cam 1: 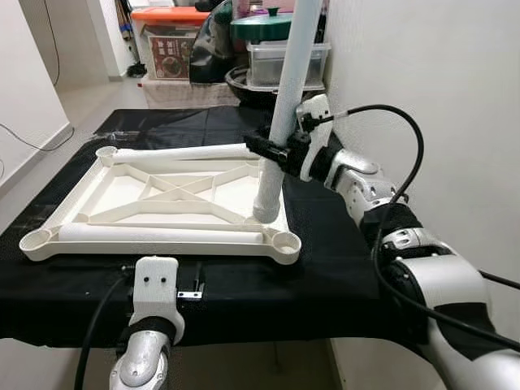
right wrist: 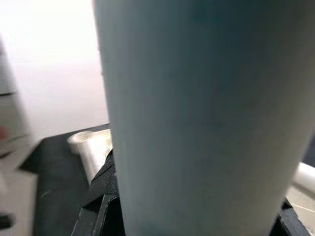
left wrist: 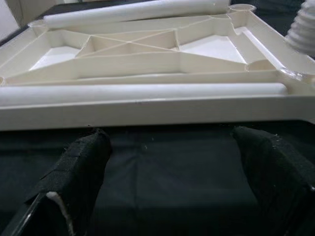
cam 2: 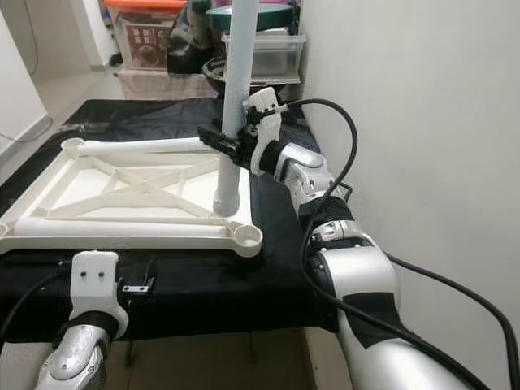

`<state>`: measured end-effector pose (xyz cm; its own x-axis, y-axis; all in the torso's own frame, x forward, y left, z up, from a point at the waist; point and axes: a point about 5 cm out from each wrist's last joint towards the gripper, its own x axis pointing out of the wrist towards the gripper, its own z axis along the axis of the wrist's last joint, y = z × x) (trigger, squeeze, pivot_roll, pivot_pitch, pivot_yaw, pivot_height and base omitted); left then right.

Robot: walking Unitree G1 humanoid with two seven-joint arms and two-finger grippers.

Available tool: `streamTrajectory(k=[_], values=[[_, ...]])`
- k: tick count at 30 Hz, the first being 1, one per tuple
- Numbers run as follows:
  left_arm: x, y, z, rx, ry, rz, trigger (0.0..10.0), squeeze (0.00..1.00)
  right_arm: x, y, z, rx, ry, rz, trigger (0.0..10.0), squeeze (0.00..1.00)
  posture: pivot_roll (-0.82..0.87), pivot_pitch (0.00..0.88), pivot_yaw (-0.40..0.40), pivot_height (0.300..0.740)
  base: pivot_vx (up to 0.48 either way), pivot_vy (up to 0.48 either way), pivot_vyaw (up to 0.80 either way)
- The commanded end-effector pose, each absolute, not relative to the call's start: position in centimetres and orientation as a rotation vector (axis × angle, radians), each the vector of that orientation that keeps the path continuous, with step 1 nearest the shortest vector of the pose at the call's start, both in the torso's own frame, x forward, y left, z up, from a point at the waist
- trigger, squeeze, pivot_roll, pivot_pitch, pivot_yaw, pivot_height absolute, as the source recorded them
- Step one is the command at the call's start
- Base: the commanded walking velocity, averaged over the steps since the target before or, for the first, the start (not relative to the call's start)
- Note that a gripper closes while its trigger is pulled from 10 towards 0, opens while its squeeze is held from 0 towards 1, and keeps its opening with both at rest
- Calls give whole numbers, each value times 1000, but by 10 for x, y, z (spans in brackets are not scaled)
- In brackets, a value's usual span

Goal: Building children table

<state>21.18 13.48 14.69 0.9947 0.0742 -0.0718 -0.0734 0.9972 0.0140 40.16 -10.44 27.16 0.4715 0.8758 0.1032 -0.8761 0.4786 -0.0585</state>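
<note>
Right gripper point(cam 1: 275, 149) pinches the upright white table leg point(cam 1: 284, 97) mid-shaft over the upturned tabletop's point(cam 1: 171, 195) right-side socket; smooth, stiff, light plastic, probably slippery; left gripper point(left wrist: 172, 167) spread, idle at the near edge.

A cream tabletop point(cam 1: 162, 195) and white leg point(cam 1: 284, 106) are lying over a black cloth point(cam 1: 244, 292). Behind, an orange lid point(cam 1: 169, 15) and a green lid point(cam 1: 262, 26) are showing.
</note>
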Motion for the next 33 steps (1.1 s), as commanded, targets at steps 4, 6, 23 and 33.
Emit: streamTrajectory(k=[4, 6, 23, 33], values=[[203, 124, 155, -38, 64, 20, 10000, 0, 396, -97, 278, -86, -97, 1234, 10000, 0, 73, 156, -17, 740, 0, 0, 0], [198, 119, 157, -31, 66, -4, 10000, 0, 396, -98, 281, -82, -93, 1235, 10000, 0, 84, 182, -21, 740, 0, 0, 0], [173, 115, 159, -31, 118, -34, 10000, 0, 390, -106, 280, -212, -81, 1361, 10000, 0, 126, 279, -8, 740, 0, 0, 0], [168, 117, 160, -21, 142, -37, 10000, 0, 386, -118, 305, -217, -128, 1437, 10000, 0, 136, 292, 5, 740, 0, 0, 0]])
